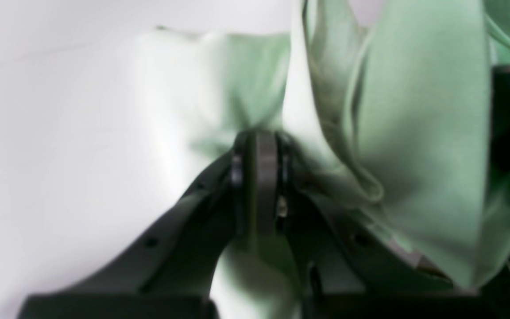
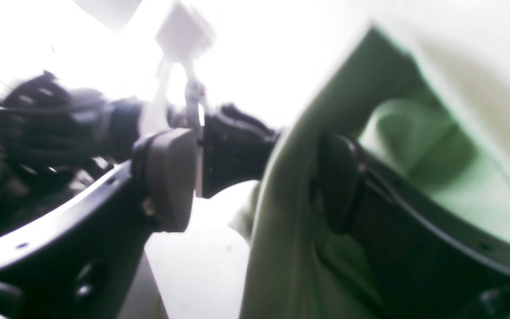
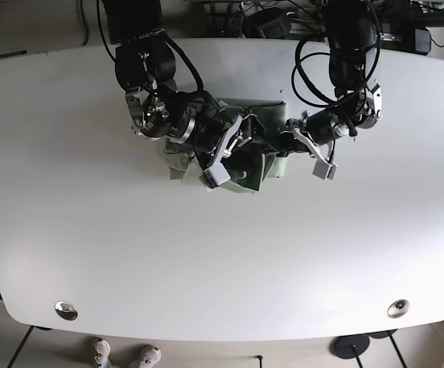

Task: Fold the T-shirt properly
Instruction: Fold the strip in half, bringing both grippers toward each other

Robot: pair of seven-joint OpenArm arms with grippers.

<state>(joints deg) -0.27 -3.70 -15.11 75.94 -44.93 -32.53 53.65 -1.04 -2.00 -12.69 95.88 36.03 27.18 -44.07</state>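
The left gripper [image 1: 259, 177] is clamping a bunched fold of the green T-shirt [image 3: 264, 165], which is lying crumpled at the far centre of the white table [image 3: 222, 261]. The right gripper [image 2: 255, 181] is gaping wide, with cloth draping between its fingers.

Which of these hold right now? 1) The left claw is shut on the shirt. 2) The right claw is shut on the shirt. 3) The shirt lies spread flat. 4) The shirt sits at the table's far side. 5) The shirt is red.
1) The left claw is shut on the pale green cotton T-shirt: true.
2) False: the right claw stands open, cloth draped over one finger.
3) False: it is bunched between the arms.
4) True, on the white rectangular table.
5) False: pale green.
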